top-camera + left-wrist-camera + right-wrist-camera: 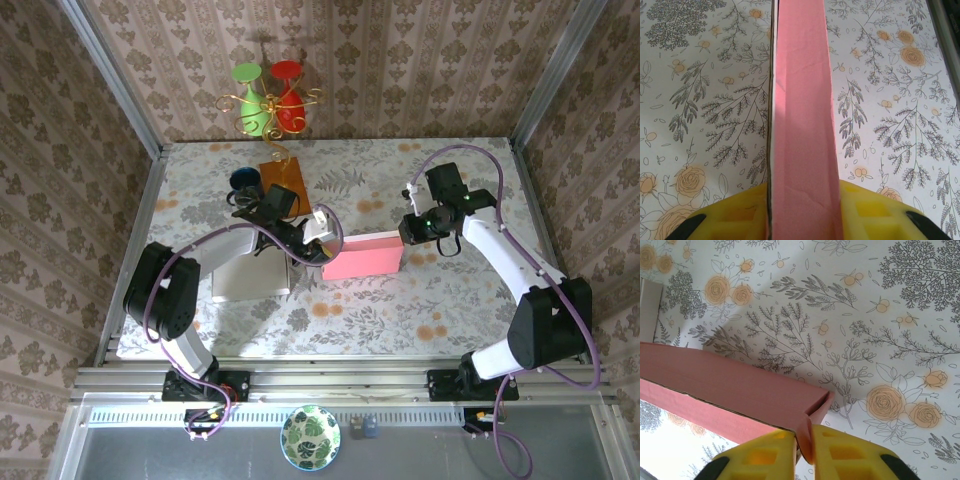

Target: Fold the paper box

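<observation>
While the box (365, 255) sat midway on the counter (440, 300), left jaws clamped one end panel (802, 125) and right jaws pinched the opposite flap (807, 432); folding well probably meant holding steady, creasing squarely.

White arm links (503, 255), black joints (160, 290), purple cables (457, 148), yellow pocketed fingers (735, 214).

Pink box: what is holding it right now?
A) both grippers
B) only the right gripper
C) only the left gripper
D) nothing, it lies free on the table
A: the left gripper clamps a wall of the pink box, and the right gripper pinches its end flap.
</observation>
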Controlling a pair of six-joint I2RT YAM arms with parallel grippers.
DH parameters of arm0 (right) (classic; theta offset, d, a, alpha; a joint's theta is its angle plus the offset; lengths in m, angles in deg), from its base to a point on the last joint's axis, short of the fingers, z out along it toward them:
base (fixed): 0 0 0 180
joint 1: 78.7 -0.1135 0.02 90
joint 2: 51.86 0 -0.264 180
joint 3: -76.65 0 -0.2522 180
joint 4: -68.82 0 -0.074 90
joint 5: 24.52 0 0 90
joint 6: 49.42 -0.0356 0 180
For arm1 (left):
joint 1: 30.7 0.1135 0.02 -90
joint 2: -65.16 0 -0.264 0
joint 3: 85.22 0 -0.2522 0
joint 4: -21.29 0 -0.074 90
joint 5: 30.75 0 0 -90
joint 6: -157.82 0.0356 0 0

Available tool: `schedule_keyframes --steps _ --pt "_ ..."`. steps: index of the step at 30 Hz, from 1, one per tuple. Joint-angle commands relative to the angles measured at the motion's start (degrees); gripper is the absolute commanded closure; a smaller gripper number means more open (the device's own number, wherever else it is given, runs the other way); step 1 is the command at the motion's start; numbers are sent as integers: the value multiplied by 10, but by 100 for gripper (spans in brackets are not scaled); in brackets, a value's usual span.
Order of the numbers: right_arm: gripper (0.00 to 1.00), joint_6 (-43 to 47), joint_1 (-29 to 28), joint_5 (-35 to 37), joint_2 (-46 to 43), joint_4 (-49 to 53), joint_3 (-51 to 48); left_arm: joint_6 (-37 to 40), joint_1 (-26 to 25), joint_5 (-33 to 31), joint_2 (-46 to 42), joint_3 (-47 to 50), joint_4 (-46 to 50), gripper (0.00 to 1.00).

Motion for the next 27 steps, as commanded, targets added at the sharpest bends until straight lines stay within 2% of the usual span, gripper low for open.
schedule_keyframes --steps 1,6,10,15,27 --pt "85 9 -6 17 10 13 18 12 2 12 3 -15 21 73" --pt "91 10 -11 26 9 14 19 10 3 12 4 -17 21 74" --pt "100 10 -20 39 6 14 14 5 3 11 5 -17 17 75" --pt "100 0 -33 59 -8 5 -7 -18 3 3 7 -15 3 79" --pt "100 -80 -56 87 -58 -63 -82 -38 2 -10 2 -8 -15 79"
